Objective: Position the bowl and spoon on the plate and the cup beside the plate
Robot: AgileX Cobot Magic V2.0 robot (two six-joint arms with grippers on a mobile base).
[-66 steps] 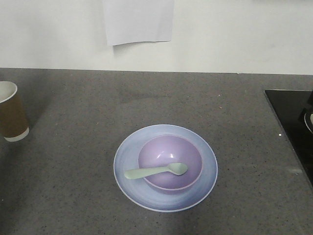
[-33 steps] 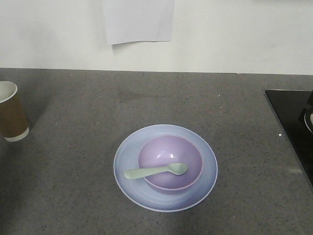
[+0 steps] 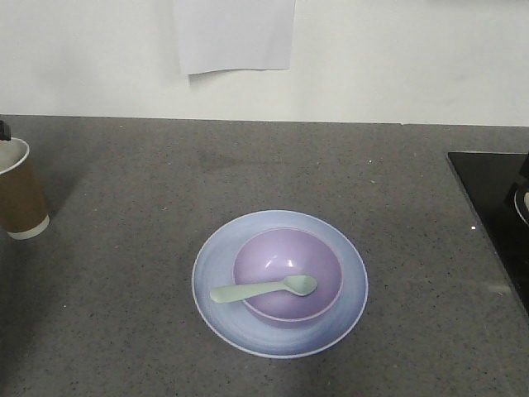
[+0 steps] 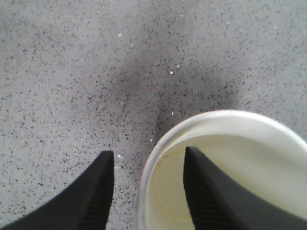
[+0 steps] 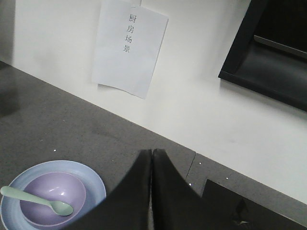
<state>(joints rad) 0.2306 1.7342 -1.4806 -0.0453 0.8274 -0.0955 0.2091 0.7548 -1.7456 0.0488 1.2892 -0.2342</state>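
While the plate (image 3: pixel 279 283) lies low and centre in the front view on the grey speckled counter (image 3: pixel 149 190), the bowl (image 3: pixel 288 273) sits inside it and the spoon (image 3: pixel 263 289) lies across the bowl, head toward the right of the bowl's hollow and handle reaching out over its left rim above the plate. The cup (image 3: pixel 18 188) stands upright at the far left edge of the frame, well apart from the plate.

In the left wrist view, the left gripper (image 4: pixel 146 191) is about half open and straddles the cup's white rim: one dark finger is inside the cup at lower centre, the other outside it at lower left, with no grip closed on the wall.

In the right wrist view, the right gripper (image 5: pixel 151 167) has its two dark fingers pressed together, holding nothing, at lower centre of the frame above the counter. A sheet of paper (image 5: pixel 128 47) with printed characters hangs on the white wall at upper left.
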